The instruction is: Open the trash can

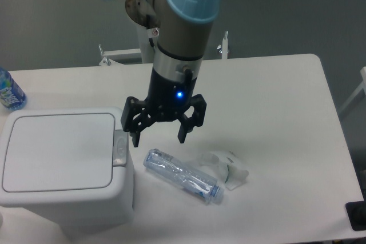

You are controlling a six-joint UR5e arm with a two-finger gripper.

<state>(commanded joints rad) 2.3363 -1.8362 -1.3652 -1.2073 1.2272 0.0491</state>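
The white boxy trash can (63, 170) stands at the front left of the table, its flat lid shut. A small grey push-button latch (120, 148) sits on its right edge. My gripper (159, 139) hangs open and empty above the table, just right of the latch, its left fingertip (136, 139) close beside the button. I cannot tell whether it touches the bin.
A clear crushed plastic bottle (182, 175) lies on the table below the gripper. A crumpled white wrapper (229, 170) lies to its right. A blue-labelled bottle (8, 91) stands at the far left edge. A dark object (357, 215) sits at the front right corner.
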